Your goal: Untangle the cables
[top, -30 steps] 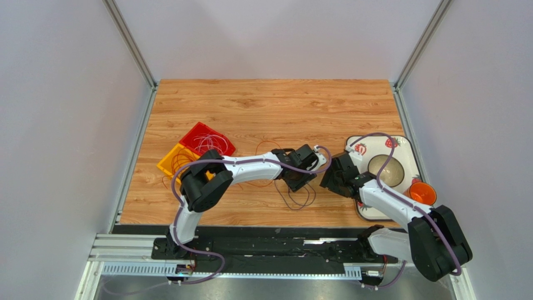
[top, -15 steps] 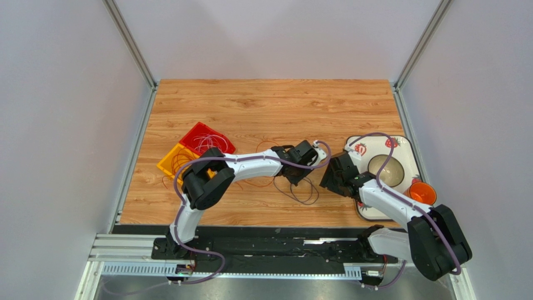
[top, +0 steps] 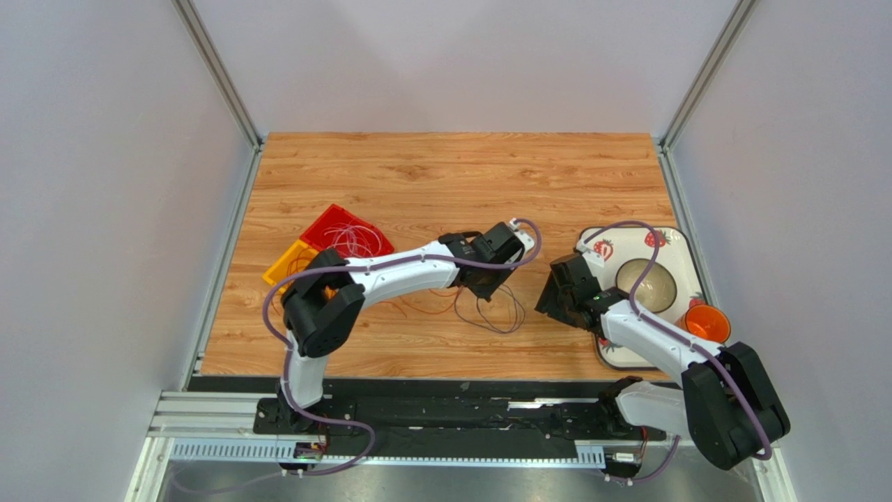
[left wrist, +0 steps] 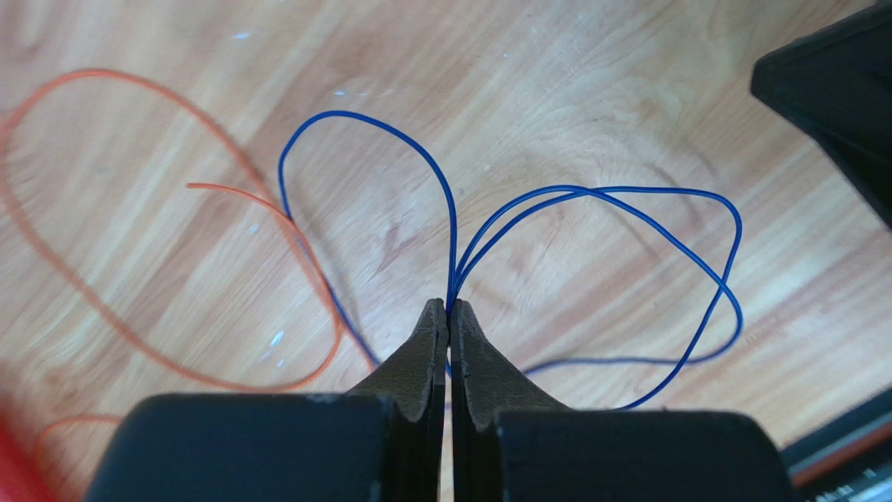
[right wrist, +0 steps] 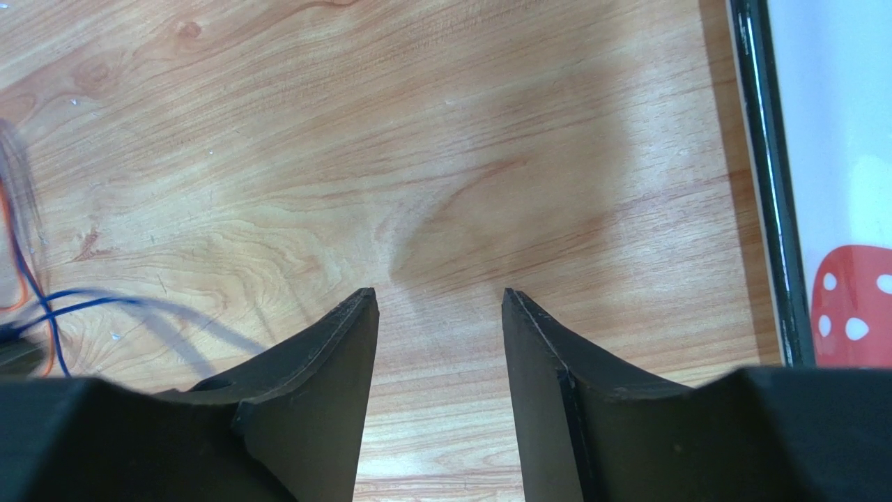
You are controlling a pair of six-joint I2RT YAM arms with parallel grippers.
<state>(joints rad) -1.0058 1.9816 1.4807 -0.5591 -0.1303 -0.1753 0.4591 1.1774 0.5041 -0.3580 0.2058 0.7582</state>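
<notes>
Cables (top: 492,310) lay in loose loops on the bench (top: 440,178) between the arms. Left claw (left wrist: 448,319) was pinched shut on the blue cable (left wrist: 351,114) where its loops crossed, probably to lift it off the orange cable (left wrist: 333,314). Right claw (right wrist: 437,314) stood part open, empty, near the loops, likely ready for a second hold.

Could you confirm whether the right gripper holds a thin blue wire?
No, the right gripper stands open over the wooden table, nothing between its jaws.

Wood-grain table (left wrist: 649,73), slight sheen; matt black fingers (right wrist: 314,377); smooth cables (left wrist: 453,251).
</notes>
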